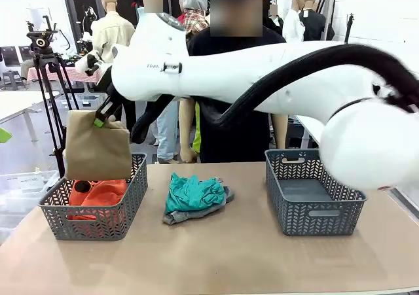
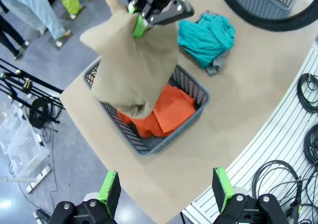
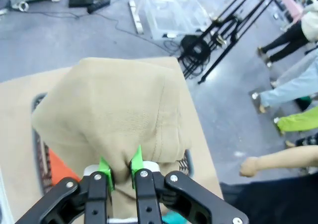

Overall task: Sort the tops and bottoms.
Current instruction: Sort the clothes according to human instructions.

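Clearance around the left basket [image 1: 98,228]

Approach from above the basket is blocked by the tan-beige garment [image 1: 97,152] hanging from the right end effector [image 1: 99,120]. The orange-red garment [image 1: 101,193] covers the basket floor. The tabletop [image 1: 216,262] is bare in front of the basket. To its right a narrow bare strip precedes the teal-green garment [image 1: 193,193]. The right arm [image 1: 262,72] spans overhead there.

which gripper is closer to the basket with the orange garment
Right. The right gripper holds the tan garment just above the basket; the left gripper is open, higher up and farther off.
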Tool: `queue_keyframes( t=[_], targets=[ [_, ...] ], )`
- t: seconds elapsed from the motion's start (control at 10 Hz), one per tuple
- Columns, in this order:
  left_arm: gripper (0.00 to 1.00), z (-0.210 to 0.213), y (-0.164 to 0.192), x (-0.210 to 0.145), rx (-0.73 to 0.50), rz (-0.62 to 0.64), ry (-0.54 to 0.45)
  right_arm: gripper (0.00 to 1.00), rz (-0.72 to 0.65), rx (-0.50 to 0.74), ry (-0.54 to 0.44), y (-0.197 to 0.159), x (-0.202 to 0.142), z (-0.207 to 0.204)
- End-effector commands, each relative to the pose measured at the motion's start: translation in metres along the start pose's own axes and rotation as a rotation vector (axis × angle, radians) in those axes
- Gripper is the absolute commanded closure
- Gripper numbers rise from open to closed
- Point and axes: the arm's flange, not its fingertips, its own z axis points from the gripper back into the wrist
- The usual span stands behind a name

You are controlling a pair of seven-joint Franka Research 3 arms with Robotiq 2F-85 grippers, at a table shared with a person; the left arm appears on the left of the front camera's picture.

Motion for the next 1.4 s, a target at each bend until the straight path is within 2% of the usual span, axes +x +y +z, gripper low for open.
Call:
queue_keyframes(
  t=[0.0, 0.1, 0.2, 0.7, 1.0, 1.2, 1.3],
  targets=[
    [0.04, 0.0, 0.001, 0.001, 0.002, -0.003, 0.002, 1.0, 0.013, 0.034, -0.037, -0.022, 0.017, -0.025],
    [0.04, 0.0, 0.001, 0.001, 0.002, -0.003, 0.002, 1.0, -0.006, 0.053, -0.055, -0.022, 0.008, -0.042],
    [0.04, 0.0, 0.001, 0.001, 0.002, -0.003, 0.002, 1.0, -0.017, 0.071, -0.029, -0.021, 0.001, -0.056],
    [0.04, 0.0, 0.001, 0.001, 0.002, -0.003, 0.002, 1.0, -0.11, 0.163, 0.151, -0.015, -0.058, -0.097],
    [0.04, 0.0, 0.001, 0.001, 0.002, -0.003, 0.002, 1.0, -0.148, 0.236, 0.146, -0.015, -0.075, -0.11],
    [0.04, 0.0, 0.001, 0.001, 0.002, -0.003, 0.002, 1.0, -0.15, 0.243, 0.141, -0.018, -0.074, -0.106],
    [0.04, 0.0, 0.001, 0.001, 0.002, -0.003, 0.002, 0.86, -0.158, 0.235, 0.137, -0.02, -0.068, -0.097]
  ],
)
